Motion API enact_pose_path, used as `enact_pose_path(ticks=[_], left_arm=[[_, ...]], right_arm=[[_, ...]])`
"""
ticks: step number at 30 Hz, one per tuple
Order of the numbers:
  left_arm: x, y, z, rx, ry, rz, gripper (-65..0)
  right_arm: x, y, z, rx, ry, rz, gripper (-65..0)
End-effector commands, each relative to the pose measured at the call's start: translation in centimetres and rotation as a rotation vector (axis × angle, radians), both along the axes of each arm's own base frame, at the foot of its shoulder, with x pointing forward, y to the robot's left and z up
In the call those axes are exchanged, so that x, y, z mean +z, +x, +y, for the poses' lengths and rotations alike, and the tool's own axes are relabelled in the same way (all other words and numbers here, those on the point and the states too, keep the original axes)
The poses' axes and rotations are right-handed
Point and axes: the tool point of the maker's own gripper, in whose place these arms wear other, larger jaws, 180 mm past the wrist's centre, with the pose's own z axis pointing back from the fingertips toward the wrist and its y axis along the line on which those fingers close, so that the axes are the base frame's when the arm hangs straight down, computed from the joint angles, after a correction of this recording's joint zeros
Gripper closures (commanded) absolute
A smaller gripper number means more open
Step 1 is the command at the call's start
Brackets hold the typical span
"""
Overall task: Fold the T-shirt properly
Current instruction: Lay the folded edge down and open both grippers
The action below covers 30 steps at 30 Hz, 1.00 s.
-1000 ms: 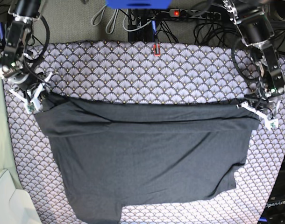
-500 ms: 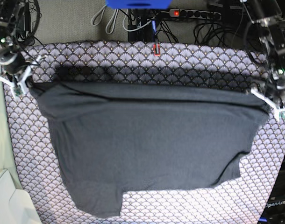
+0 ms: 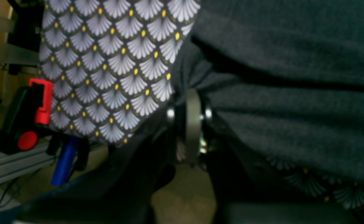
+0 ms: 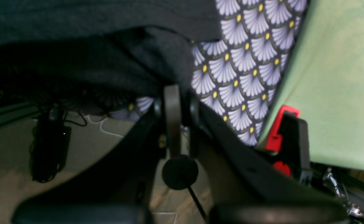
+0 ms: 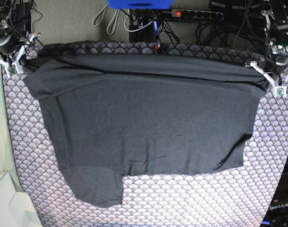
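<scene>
Shirt [image 5: 144, 123] spread wide across the cloth [image 5: 30, 156], far edge pulled taut between the two grippers and held near the cloth's far border. Left gripper [image 5: 271, 80] at the base view's right end of that edge, right gripper [image 5: 14, 59] at the left end. Each clamped on a corner of the fabric: in the left wrist view, fingers [image 3: 192, 118] together with dark cloth bunched around them; in the right wrist view, fingers [image 4: 172, 118] likewise closed under a gathered fold. Held wide apart, probably to stretch the shirt flat and square it up before any fold, so no creases get trapped. Near edge lying loose on the cloth, one sleeve [image 5: 94, 187] sticking out toward the camera. No print visible, so likely face down or hidden.

Surface covered by a purple-white scallop-patterned cloth, draped over the table's edges. Green sheet [image 4: 334, 77] just beside it on the right arm's side. Behind the table, carpeted floor, a power strip [image 5: 196, 14] and a tangle of cables [image 5: 111, 19]. Red-and-black clamps [image 3: 32, 121] on the table frame.
</scene>
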Motion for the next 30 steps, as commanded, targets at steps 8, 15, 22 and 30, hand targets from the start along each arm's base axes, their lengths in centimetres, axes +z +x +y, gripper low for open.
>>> enact_pose_path(ticks=[8,15,22,30], left_arm=[[-0.4,-1.5,1.1,0.019,0.032,0.029,-0.5],[-0.8,-1.5,1.2,0.029,0.024,0.037,-2.9],[-0.9,-1.5,1.2,0.028,0.024,0.040,-28.5],[-0.1,-1.0,1.4,0.018,0.038,0.018,-41.0]], right_arm=[[0.3,-0.5,-0.8,-0.007,-0.027,0.007,0.0],[-0.9,-1.4,-1.2,-0.025,-0.015,0.044,-2.6],[-1.2,-1.9,-1.7,-0.039,-0.018,0.060,-23.9],[-0.3,-3.2,-4.0,-0.097,-0.057,0.059,-27.4]])
